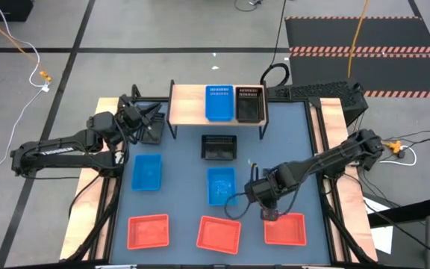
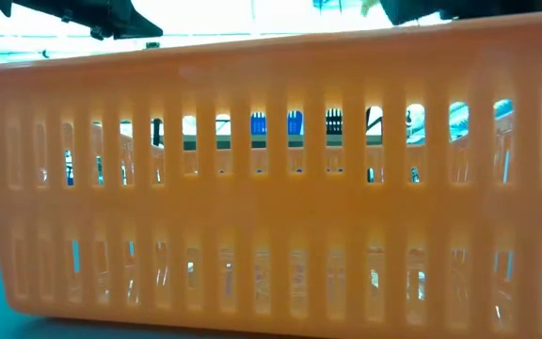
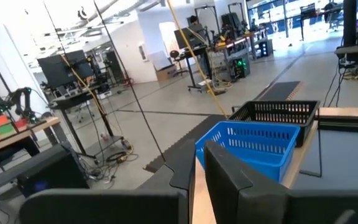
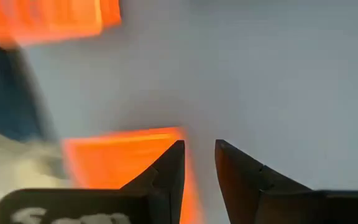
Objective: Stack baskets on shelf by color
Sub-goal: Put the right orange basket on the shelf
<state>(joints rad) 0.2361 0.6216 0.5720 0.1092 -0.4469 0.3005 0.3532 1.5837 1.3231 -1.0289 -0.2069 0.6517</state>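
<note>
Note, operator: light wooden plank shelf point(image 1: 189, 104) free on left half; blue perforated plastic basket point(image 1: 219, 102) and black perforated plastic basket point(image 1: 249, 103) fill right half, touching. You have open blue tabletop point(image 1: 181, 187) between floor baskets; row of three red plastic baskets point(image 1: 219, 233) blocks near edge.

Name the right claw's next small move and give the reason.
Probably open wider, then close on the rim. The right claw hovers above the table near the right-hand red basket, its fingers not yet around the orange wall and with only a small gap between them.
</note>
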